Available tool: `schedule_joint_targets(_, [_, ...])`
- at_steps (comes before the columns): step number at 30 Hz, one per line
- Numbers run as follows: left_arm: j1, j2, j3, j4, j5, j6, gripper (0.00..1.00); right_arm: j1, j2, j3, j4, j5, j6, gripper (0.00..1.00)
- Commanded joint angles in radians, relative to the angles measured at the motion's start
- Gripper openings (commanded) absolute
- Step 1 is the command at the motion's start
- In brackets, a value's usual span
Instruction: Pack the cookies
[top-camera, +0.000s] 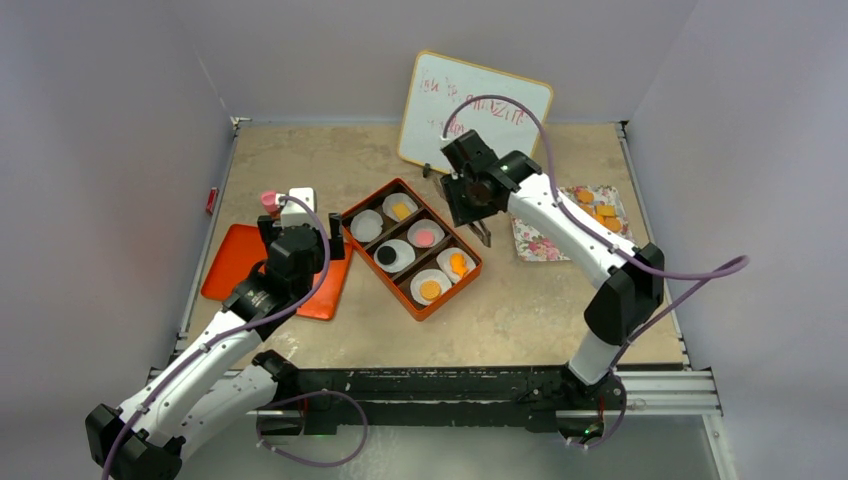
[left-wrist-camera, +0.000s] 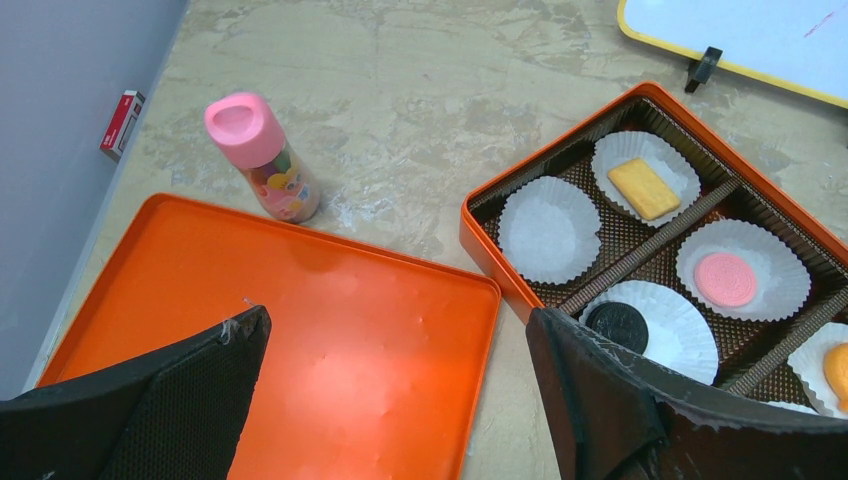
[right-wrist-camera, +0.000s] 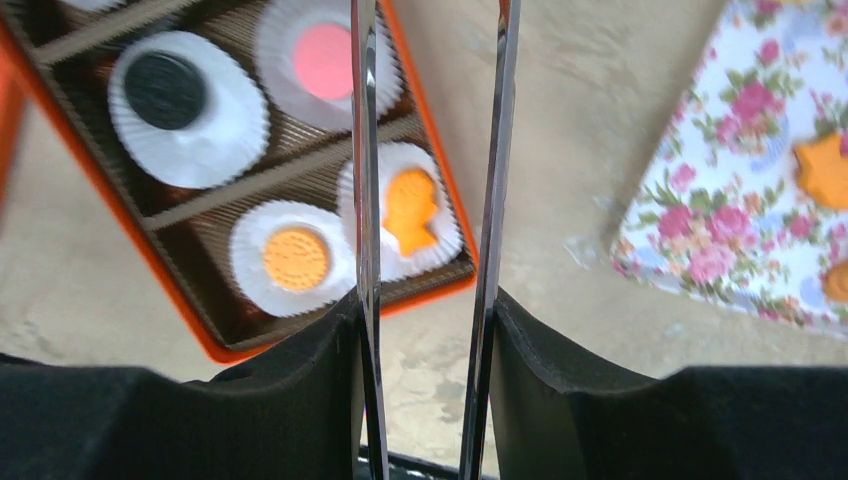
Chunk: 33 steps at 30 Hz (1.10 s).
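An orange box (top-camera: 381, 267) holds six white paper cups. In them lie a yellow rectangular cookie (left-wrist-camera: 644, 188), a pink cookie (right-wrist-camera: 325, 60), a black cookie (right-wrist-camera: 165, 90), a shaped orange cookie (right-wrist-camera: 412, 205) and a round orange cookie (right-wrist-camera: 296, 258); one cup (left-wrist-camera: 548, 228) is empty. More orange cookies (top-camera: 600, 212) lie on a floral napkin (top-camera: 545, 245). My right gripper (right-wrist-camera: 428, 310) is part open around metal tongs (right-wrist-camera: 497, 150), over the box's right end; the tong tips are out of view. My left gripper (left-wrist-camera: 395, 340) is open and empty above the orange lid (left-wrist-camera: 300, 330).
A pink-capped bottle (left-wrist-camera: 265, 160) stands just beyond the lid. A whiteboard (top-camera: 475, 110) leans at the back behind the box. A small red item (left-wrist-camera: 122, 122) lies by the left wall. Walls close in the table on three sides.
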Motion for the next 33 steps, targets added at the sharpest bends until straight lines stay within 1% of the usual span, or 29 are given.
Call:
schedule_joint_targets(1, [0.004, -0.012, 0.007, 0.011, -0.004, -0.002, 0.99, -0.064, -0.083, -0.077, -0.059, 0.068, 0.040, 0.45])
schedule_joint_targets(11, [0.004, -0.016, 0.008, 0.012, 0.004, -0.002, 0.99, -0.283, -0.254, -0.285, -0.052, 0.076, 0.089, 0.46])
schedule_joint_targets(16, [0.004, -0.023, 0.008, 0.012, 0.004, 0.000, 0.99, -0.405, -0.292, -0.347, -0.046, 0.065, 0.090, 0.48])
schedule_joint_targets(26, [0.006, -0.037, 0.008, 0.009, 0.004, 0.001, 0.99, -0.612, -0.244, -0.365, 0.011, 0.035, 0.065, 0.50])
schedule_joint_targets(33, [0.004, -0.046, 0.007, 0.009, 0.000, 0.002, 0.99, -0.720, -0.159, -0.315, 0.056, 0.002, 0.029, 0.52])
